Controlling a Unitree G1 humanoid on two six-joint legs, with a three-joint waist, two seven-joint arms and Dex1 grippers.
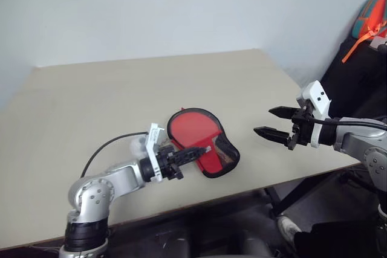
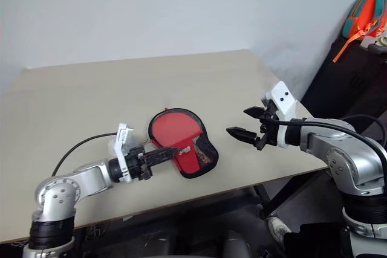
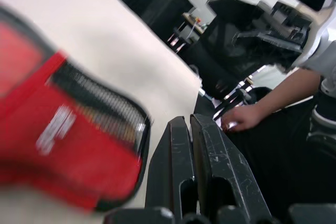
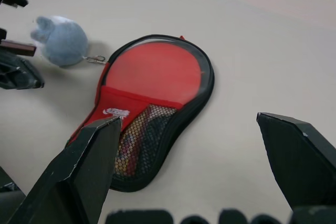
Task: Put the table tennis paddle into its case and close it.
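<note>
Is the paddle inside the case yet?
Looks so: the case lies flat on the table, striped handle showing through its mesh pocket.

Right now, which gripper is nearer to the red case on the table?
Left. The left gripper, shut, has its fingertips over the case at its narrow mesh end. The right gripper hangs open, apart from the case, above the table near its edge.
</note>
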